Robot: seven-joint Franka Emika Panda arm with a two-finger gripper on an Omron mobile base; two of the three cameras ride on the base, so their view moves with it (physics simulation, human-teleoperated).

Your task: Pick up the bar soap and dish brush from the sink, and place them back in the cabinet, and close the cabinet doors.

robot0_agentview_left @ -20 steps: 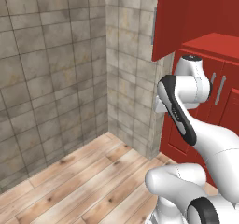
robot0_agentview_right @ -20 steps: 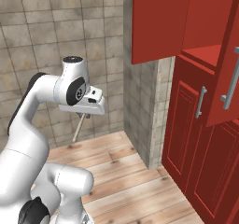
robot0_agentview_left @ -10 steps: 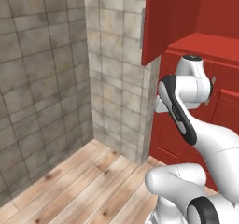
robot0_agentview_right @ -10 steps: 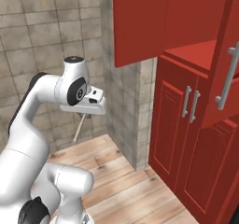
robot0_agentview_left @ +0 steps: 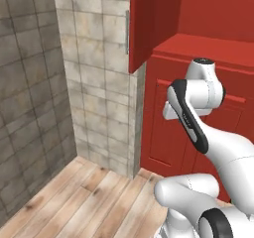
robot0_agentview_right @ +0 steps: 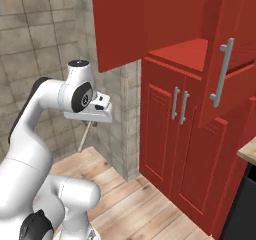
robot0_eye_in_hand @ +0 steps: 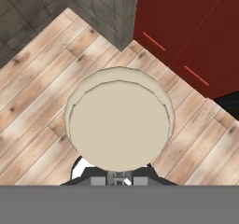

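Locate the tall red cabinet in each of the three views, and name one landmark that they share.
Left base view: the cabinet fills the right side, one upper door swung open.
Right base view: the cabinet takes the right half, both upper doors open.
Hand view: the cabinet sits in the upper right corner.
Shared landmark: the tiled wall corner beside it.
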